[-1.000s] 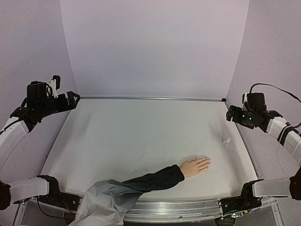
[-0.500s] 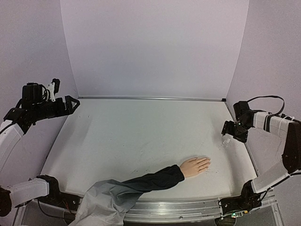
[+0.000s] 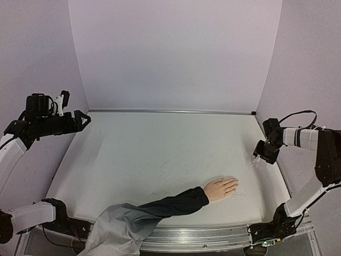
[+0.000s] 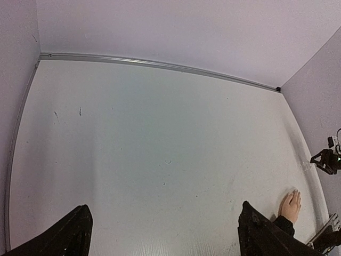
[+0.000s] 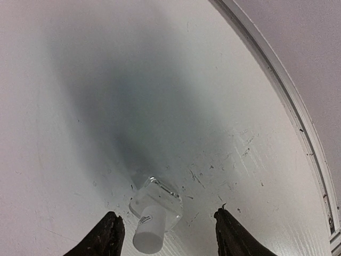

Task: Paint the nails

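Note:
The pale mannequin hand point(image 3: 220, 188) point(image 4: 291, 205) lies palm down near the table's front, in a dark navy sleeve point(image 3: 169, 204). Its nails point(image 3: 234, 184) are skin-toned and barely show. A small clear bottle with a white cap point(image 5: 155, 212) point(image 3: 257, 160) stands at the right edge of the table. My right gripper point(image 3: 260, 154) point(image 5: 166, 224) hangs just over it, open, with a finger on each side of the cap and a gap to both. At the far left my left gripper point(image 3: 83, 118) point(image 4: 166, 234) is raised, open and holds nothing.
A grey cloth point(image 3: 118, 230) bunches at the sleeve's near end, over the front rail point(image 3: 202, 238). A metal strip point(image 3: 170, 111) marks the table's back edge, with lilac walls on three sides. The table point(image 3: 160, 154) is scuffed near the bottle.
My right arm has swung down from above the right edge to the bottle, and its jaws have narrowed around the cap. My left arm has shifted only slightly.

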You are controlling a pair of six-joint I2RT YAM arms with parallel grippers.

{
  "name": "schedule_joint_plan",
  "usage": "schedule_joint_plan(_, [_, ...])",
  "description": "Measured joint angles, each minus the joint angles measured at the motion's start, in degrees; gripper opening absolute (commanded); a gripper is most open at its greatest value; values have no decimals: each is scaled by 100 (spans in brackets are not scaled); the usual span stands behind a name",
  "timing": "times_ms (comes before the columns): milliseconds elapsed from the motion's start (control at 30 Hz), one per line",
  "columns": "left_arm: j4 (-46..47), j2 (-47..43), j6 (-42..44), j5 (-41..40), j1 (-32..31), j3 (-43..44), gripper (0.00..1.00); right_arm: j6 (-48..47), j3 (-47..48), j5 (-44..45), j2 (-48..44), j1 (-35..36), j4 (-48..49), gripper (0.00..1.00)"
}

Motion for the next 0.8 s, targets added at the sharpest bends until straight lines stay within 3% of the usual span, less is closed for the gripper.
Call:
schedule_joint_plan(267, [-114,7,-42,98,4,20,96,127,-26,-133,15,0,68,38])
schedule_joint_plan(800, [-240,348,-160,761,15,151,99,166,-63,-107,15,0,199,17])
